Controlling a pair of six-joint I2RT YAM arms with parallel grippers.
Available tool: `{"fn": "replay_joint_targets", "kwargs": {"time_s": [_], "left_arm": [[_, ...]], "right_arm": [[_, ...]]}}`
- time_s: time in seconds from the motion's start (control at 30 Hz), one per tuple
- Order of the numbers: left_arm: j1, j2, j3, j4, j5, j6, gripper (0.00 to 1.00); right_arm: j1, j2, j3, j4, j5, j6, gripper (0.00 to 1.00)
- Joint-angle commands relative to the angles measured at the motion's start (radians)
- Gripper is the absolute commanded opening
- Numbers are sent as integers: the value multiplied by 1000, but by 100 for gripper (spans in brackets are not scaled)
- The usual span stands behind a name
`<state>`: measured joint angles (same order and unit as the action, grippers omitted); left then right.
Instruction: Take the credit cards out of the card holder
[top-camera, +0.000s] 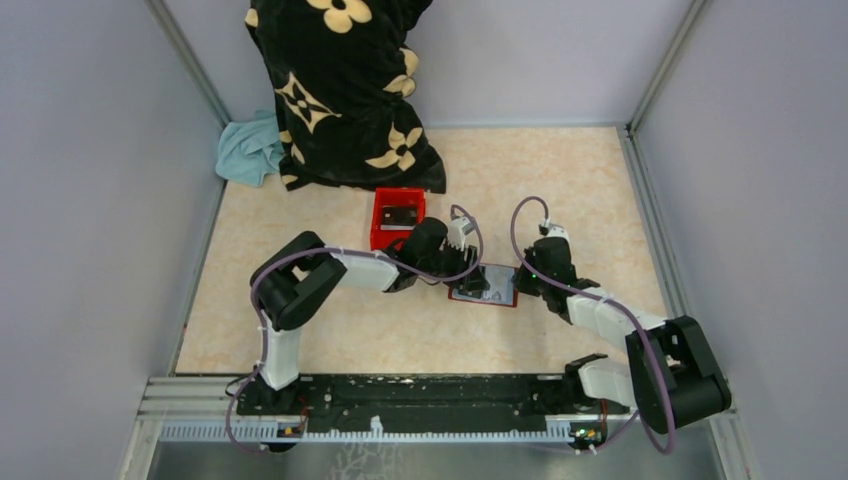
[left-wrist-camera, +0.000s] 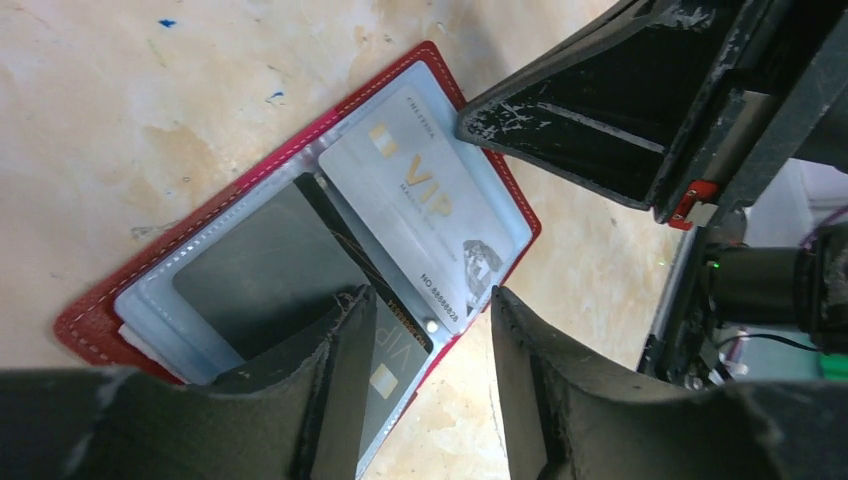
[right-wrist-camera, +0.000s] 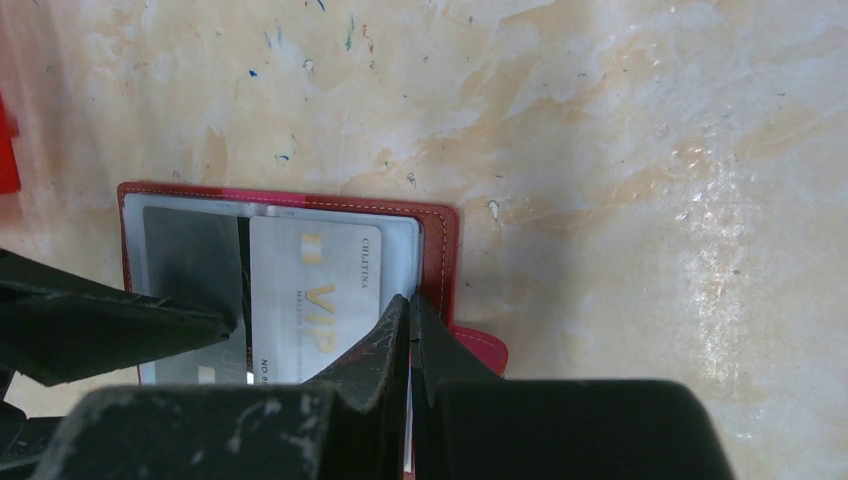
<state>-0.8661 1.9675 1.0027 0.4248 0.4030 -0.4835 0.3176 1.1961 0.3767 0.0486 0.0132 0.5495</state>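
Starting at the far left of the overhead view, you have a teal cloth bunched against the wall, with a black blanket patterned in cream flowers heaped beside it. Just in front of the blanket sits a red box with something dark inside. Your left gripper hangs over the card holder, its fingers parted and gripping nothing. The holder lies opened flat on the beige table, near the middle, between the two grippers, with its clear sleeves facing up. From the left wrist you see a dark card with a gold chip lying in the gap between the fingers, close against one of them; whether it touches you cannot tell. Beside it a pale card marked VIP sits in its sleeve. Your right gripper is clenched tight, tips down at the holder's right edge by the pale card; whether they pinch the sleeve you cannot tell.
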Motion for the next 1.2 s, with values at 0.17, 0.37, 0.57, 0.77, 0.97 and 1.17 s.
{"fn": "replay_joint_targets", "kwargs": {"time_s": [0.17, 0.37, 0.57, 0.77, 0.97, 1.17], "left_arm": [[23, 77, 11, 17, 78, -66, 60], [30, 113, 16, 26, 92, -101, 60], [44, 121, 3, 41, 98, -132, 60], [68, 111, -60, 189, 152, -209, 59], [85, 103, -115, 337, 205, -277, 59], [90, 97, -138, 426, 249, -316, 59]], "right_arm": [[-1, 23, -3, -33, -64, -17, 0], [-1, 76, -2, 1, -138, 8, 0], [0, 98, -2, 21, -174, 17, 0], [-1, 100, -23, 53, -219, 37, 0], [-1, 122, -68, 120, -268, 78, 0], [0, 123, -85, 146, -280, 92, 0]]}}
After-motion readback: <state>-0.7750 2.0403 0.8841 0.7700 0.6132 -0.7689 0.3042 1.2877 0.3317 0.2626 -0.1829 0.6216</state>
